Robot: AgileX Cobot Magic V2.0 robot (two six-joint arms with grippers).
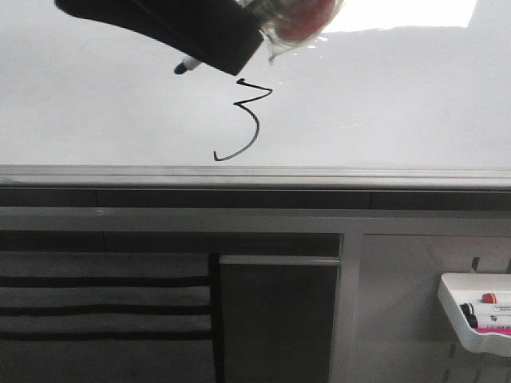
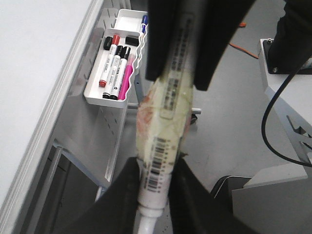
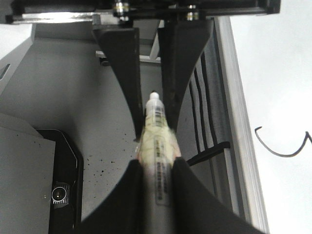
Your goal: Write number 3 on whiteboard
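The number 3 (image 1: 246, 118) is drawn in thin black line on the whiteboard (image 1: 112, 120), and its curved tail (image 3: 280, 151) shows in the right wrist view. A tape-wrapped marker (image 2: 163, 122) is held by both grippers. My left gripper (image 2: 155, 195) is shut on the end near the black tip (image 1: 182, 67), which hangs just up and left of the figure, apart from it. My right gripper (image 3: 158, 195) is shut on the marker's rear barrel (image 3: 157, 161). In the front view the left gripper's black body (image 1: 160, 28) hides most of the marker.
A grey metal rail (image 1: 255, 175) runs along the board's lower edge. A small white tray (image 1: 479, 319) with several markers (image 2: 113, 68) hangs below right. A black cable (image 2: 269, 112) and grey cabinets stand beside the floor.
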